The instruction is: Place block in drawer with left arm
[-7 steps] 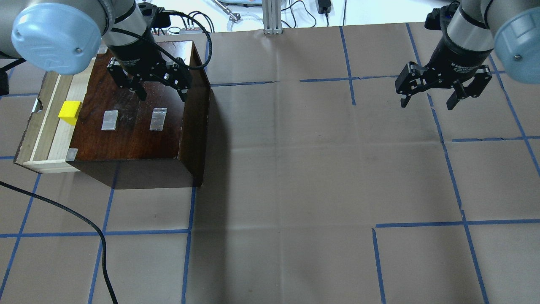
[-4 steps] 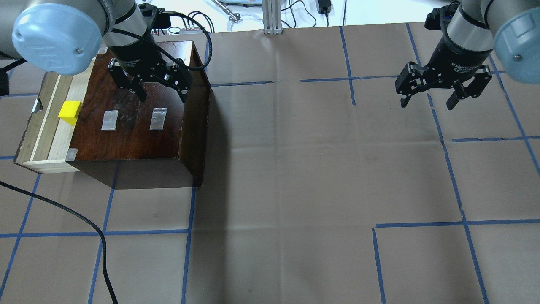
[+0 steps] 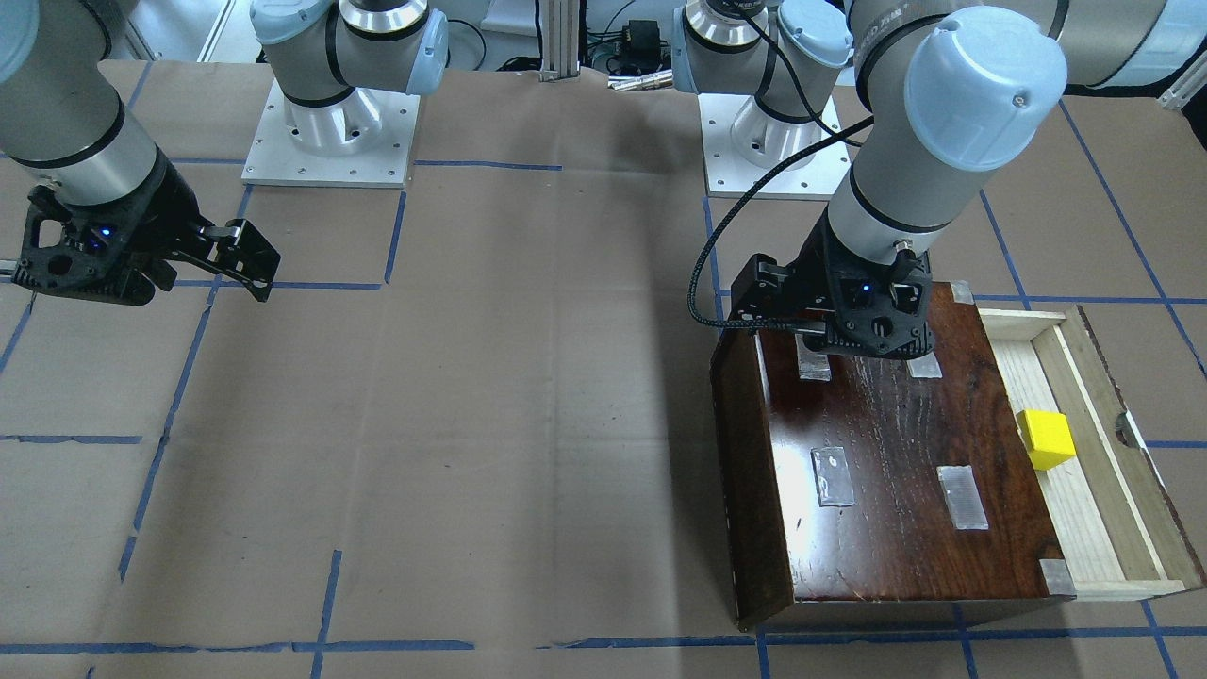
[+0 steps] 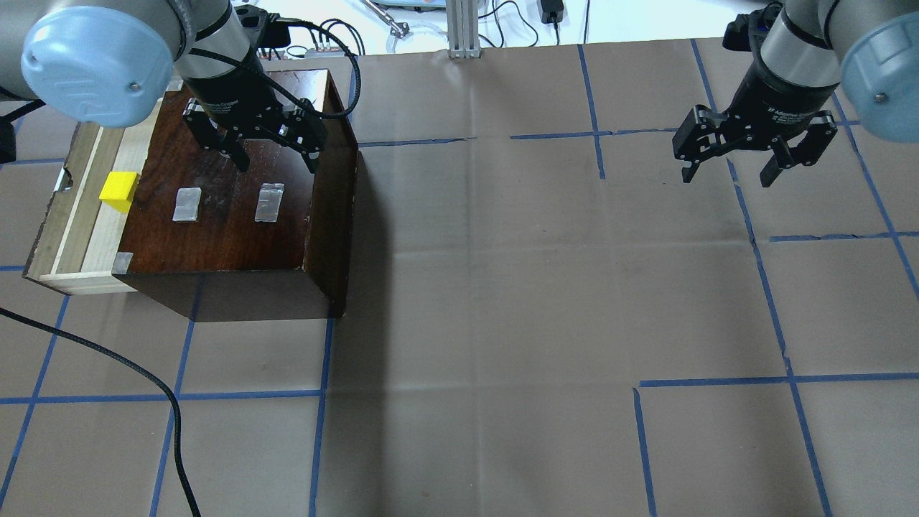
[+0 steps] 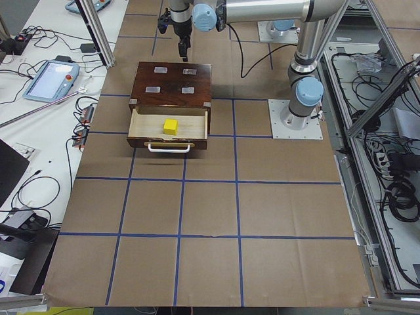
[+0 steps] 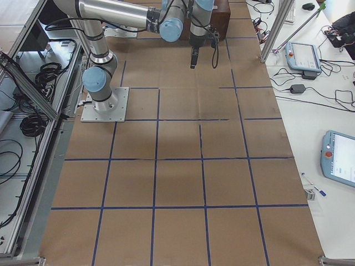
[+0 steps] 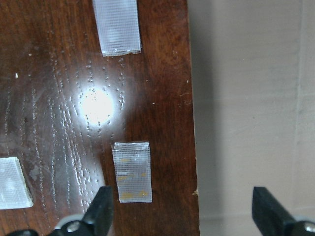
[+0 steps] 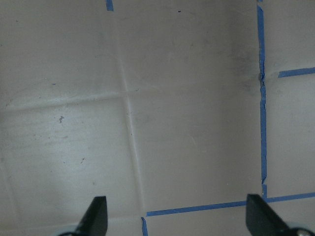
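The yellow block [image 4: 118,190] lies in the open drawer [image 4: 75,215], the pale wood tray that sticks out of the dark wooden box [image 4: 230,230] at the overhead view's left. It also shows in the front view [image 3: 1047,438] and the left side view [image 5: 170,126]. My left gripper [image 4: 278,164] is open and empty, hovering over the far right part of the box top, well to the right of the block. The left wrist view shows its wide-apart fingertips [image 7: 102,209] over the box's edge. My right gripper [image 4: 726,176] is open and empty, far right over bare paper.
Two tape patches [image 4: 188,204] sit on the box top below the left gripper. A loose black cable [image 4: 143,373] hangs in the air above the table's near left. Brown paper with blue tape lines [image 4: 596,136] covers the table. The drawer has a white handle [image 5: 169,149].
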